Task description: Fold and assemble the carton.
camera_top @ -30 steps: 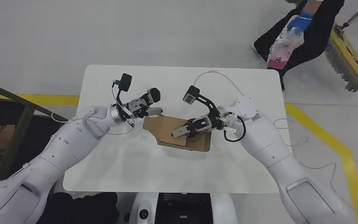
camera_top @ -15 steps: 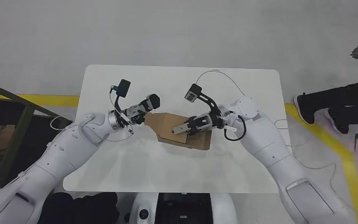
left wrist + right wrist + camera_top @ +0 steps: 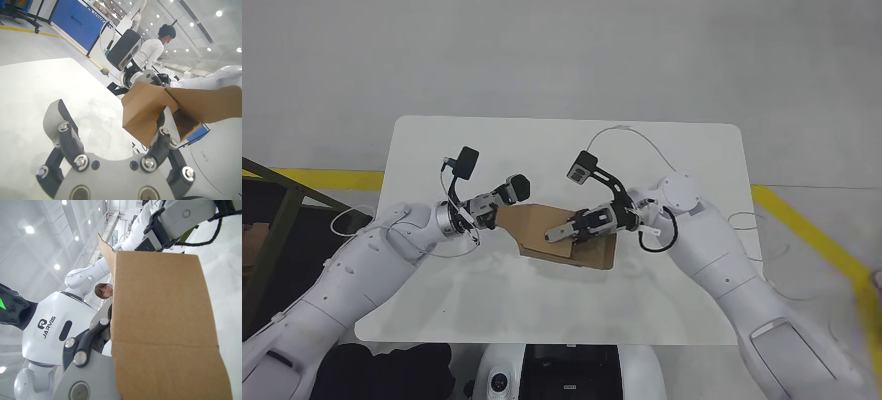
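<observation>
The left hand (image 3: 111, 109) is spread, with one finger (image 3: 167, 121) tucked into the open end of the carton (image 3: 143, 106). The carton is held above mid surface (image 3: 672, 300), between both hands. The right hand (image 3: 560, 234) is set at its right panel, and its grip is shut on the cardboard. The board is judged light, stiff and easily creased, and is best taken at panel edges.

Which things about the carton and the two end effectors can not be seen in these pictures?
Right wrist view: the carton covers one finger of the right end effector.
Left wrist view: the carton's far end is cut off by the picture's edge; whether the open left end effector presses the cardboard is unclear.
Top view: the carton's lower layers lie hidden under its top panel.
</observation>
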Controlling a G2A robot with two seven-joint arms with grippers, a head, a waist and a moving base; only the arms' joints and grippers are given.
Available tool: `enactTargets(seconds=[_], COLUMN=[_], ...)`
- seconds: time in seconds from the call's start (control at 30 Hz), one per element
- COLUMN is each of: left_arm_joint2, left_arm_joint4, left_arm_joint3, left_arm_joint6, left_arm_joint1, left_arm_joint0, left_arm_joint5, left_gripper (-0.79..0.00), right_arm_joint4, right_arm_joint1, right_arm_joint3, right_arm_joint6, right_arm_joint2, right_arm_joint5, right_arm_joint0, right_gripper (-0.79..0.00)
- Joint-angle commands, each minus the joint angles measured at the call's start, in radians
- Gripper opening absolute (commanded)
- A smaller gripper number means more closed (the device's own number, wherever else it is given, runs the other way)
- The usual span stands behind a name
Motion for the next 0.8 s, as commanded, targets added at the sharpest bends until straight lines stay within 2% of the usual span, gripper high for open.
enactTargets(seconds=[0.0, 0.43, 0.77], left_arm_joint2=[-0.004, -0.038, -0.124], left_arm_joint4=[0.003, 0.028, -0.067], left_arm_joint3=[-0.002, -0.002, -0.003], left_arm_joint6=[-0.004, 0.009, -0.014], left_arm_joint1=[-0.002, -0.011, 0.011], left_arm_joint0=[0.001, 0.010, 0.046], left_arm_joint5=[0.000, 0.000, 0.000], left_gripper=[0.000, 0.000, 0.000], right_arm_joint4=[-0.001, -0.006, -0.072], right_arm_joint1=[-0.001, -0.002, 0.003], right_arm_joint3=[0.000, -0.005, 0.039], right_arm_joint6=[0.000, 0.003, -0.039], right_arm_joint2=[-0.001, 0.010, 0.026], right_arm_joint5=[0.000, 0.003, -0.006], right_arm_joint0=[0.000, -0.005, -0.002], right_gripper=[-0.785, -0.785, -0.785])
